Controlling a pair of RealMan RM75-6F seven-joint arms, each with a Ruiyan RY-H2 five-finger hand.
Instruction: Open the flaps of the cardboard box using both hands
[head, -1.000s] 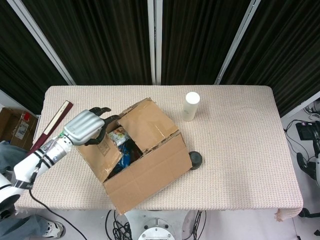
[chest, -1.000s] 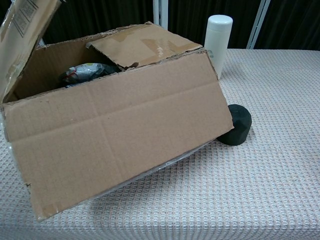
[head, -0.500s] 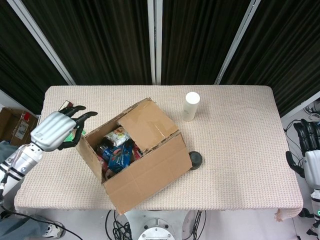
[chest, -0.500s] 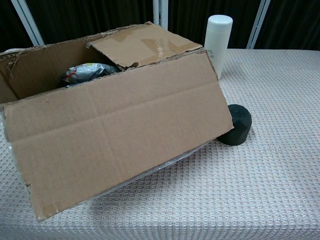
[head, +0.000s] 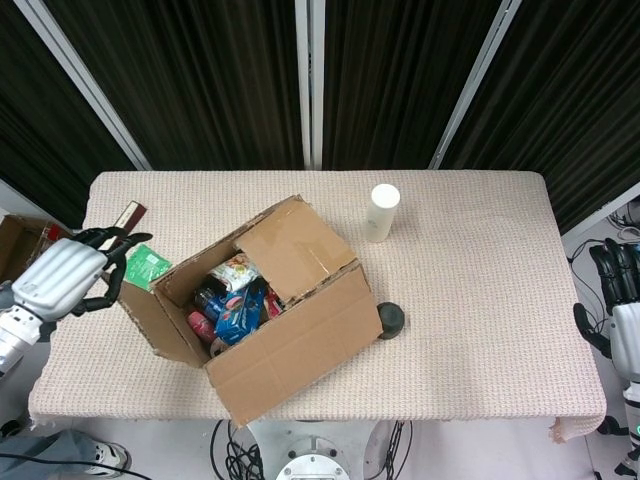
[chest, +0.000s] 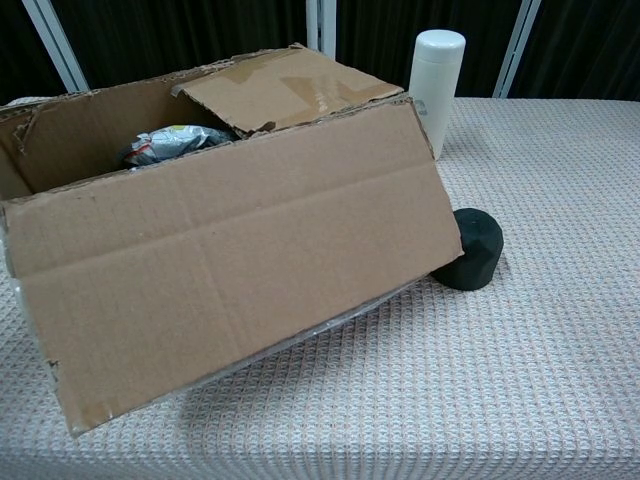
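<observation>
Two flaps show on the cardboard box (head: 262, 315): the flap at 9 o'clock (head: 150, 315) is folded out and down toward the table (head: 470, 260); the flap at 1 o'clock (head: 295, 248) lies partly over the opening. Box sits left of table centre, turned at an angle, snack packets (head: 232, 300) visible inside. My left hand (head: 65, 280) hangs at 9 o'clock from the box, over the table's left edge, fingers apart, holding nothing, just beside the lowered flap; cannot tell if touching. My right hand (head: 618, 300) is at 3 o'clock, well apart from the box, beyond the table's right edge, fingers spread, empty. White cylinder bottle (head: 382, 212) stands upright at 1 o'clock of the box. Black round object (head: 391, 320) touches the box's 4 o'clock corner. Chest view: box front wall (chest: 230, 270) tilted, the black round object under its right end.
</observation>
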